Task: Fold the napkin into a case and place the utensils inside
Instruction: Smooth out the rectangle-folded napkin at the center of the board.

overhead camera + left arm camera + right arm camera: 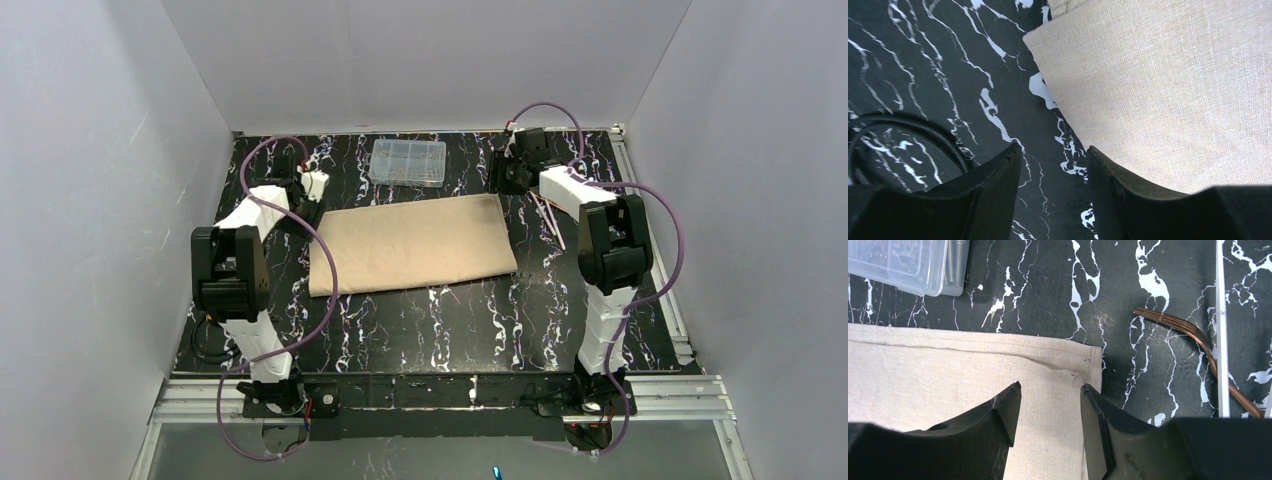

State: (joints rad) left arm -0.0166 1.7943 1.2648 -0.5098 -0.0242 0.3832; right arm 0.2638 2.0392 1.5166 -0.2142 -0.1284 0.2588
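Note:
The napkin [410, 245] lies flat in the middle of the table as a folded beige rectangle. My left gripper [305, 195] hangs open at its far left corner. In the left wrist view the gap of that gripper [1053, 152] is over bare table, with the napkin [1158, 90] just beside the right finger. My right gripper [510, 170] is open over the far right corner; the cloth [948, 375] shows between its fingers [1050, 387], ungripped. The copper utensils [552, 220] lie right of the napkin, and the fork [1193, 335] shows its tines.
A clear plastic compartment box [408, 162] stands at the back, just beyond the napkin, and its corner [908, 265] appears in the right wrist view. Two white sticks lie beside the fork. A black cable [898, 125] loops left of the left gripper.

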